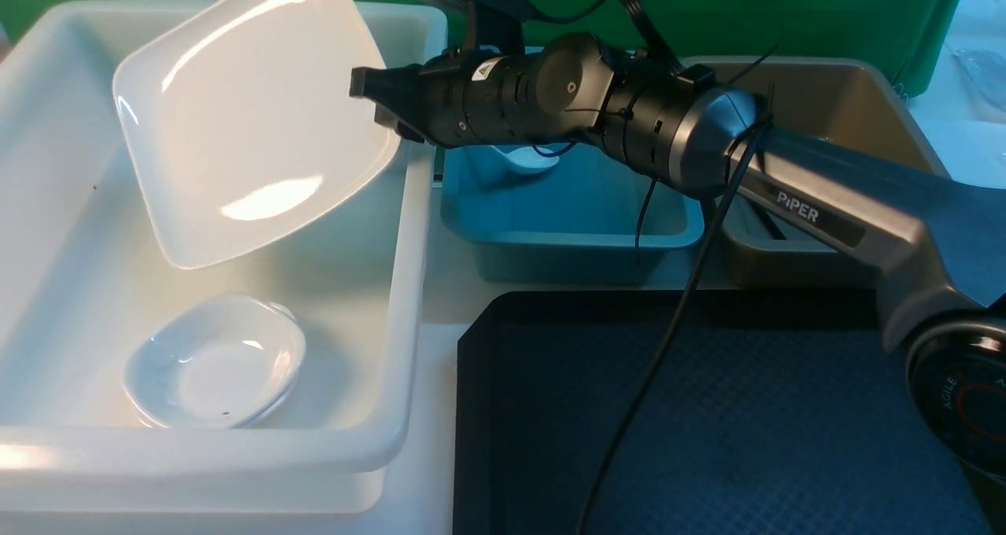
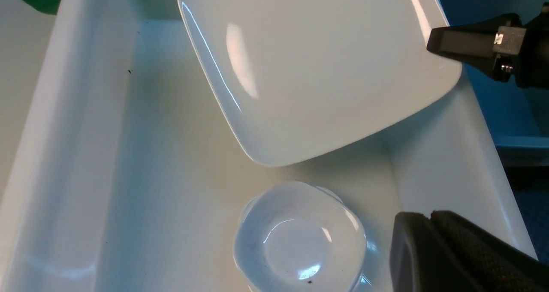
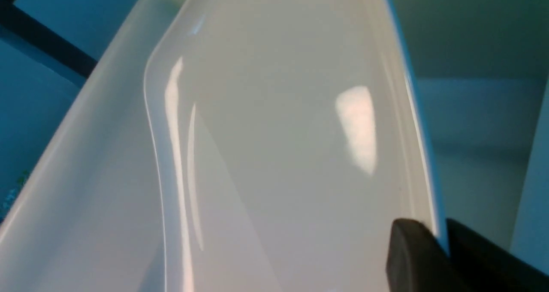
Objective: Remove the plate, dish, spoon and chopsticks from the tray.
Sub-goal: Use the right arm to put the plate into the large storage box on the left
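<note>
Over the large white plastic tub [image 1: 413,299], the right gripper [image 1: 376,104] is clamped on one edge of the large glossy white rounded-square plate [image 1: 251,119], which hangs steeply tilted above the tub floor, well off the black diamond-textured plastic tray [image 1: 707,409]. A small shallow white dish [image 1: 216,362] lies below. Lower and level the plate beside that dish before releasing, I'd judge; dropped from here it could chip. The left gripper [image 2: 430,223] rests closed, holding nothing

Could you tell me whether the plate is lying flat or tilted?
Tilted: the plate hangs steeply over the white tub, its edge pinched in the jaws of the right gripper.
</note>
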`<state>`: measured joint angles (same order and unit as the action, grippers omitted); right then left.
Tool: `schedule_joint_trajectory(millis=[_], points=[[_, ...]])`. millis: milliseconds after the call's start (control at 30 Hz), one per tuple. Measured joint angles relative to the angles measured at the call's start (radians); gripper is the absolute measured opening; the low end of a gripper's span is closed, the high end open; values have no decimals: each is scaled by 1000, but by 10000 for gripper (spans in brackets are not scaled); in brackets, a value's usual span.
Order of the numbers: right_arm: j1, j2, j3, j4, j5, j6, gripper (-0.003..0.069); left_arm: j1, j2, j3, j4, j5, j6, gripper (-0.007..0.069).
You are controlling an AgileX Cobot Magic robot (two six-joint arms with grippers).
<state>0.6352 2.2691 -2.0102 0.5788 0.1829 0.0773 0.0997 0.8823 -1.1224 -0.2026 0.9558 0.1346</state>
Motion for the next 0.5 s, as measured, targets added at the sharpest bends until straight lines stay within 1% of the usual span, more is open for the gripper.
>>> schedule_joint_trajectory(millis=[133, 300, 333, 367, 500], points=[[0, 0, 0, 0, -5, 94, 53, 0, 0, 0, 0, 0, 0, 16], [6, 0, 0, 0, -4, 143, 53, 0, 0, 0, 0, 0, 0, 16], [10, 0, 0, 0, 3, 180, 53, 0, 0, 0, 0, 0, 0, 16], [10, 0, 0, 0, 3, 184, 53, 0, 0, 0, 0, 0, 0, 16], [17, 0, 0, 2, 24, 265, 55, 0, 0, 0, 0, 0, 0, 16]])
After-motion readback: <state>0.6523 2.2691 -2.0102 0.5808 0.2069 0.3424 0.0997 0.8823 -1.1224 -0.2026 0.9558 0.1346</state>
